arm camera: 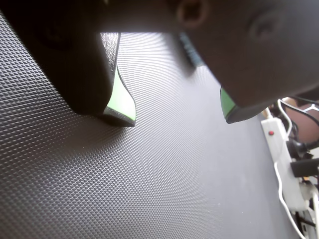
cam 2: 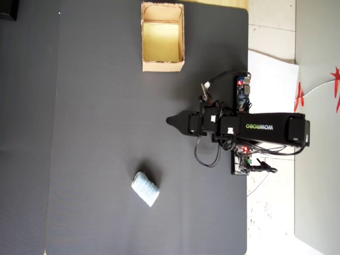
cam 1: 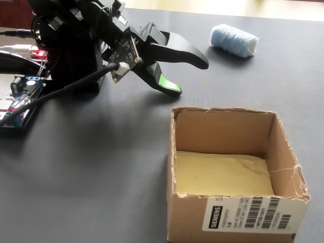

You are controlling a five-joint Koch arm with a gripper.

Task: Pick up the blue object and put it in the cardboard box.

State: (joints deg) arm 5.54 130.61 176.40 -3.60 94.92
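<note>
Dark textured mat (cam 2: 95,79) holds a soft, light-looking blue roll (cam 2: 145,188) at lower centre, best pinched across its middle; gripper (cam 1: 190,76) gapes empty, cardboard box (cam 2: 162,66) up top

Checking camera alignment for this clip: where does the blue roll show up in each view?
Wrist view: partly in it, at top centre, mostly hidden behind the open gripper over the dark mat.
Fixed view: blue roll at upper right, beyond the gripper.
Overhead view: blue roll at lower centre-left, on the mat.
Shared landmark: the cardboard box, at top centre overhead.
</note>
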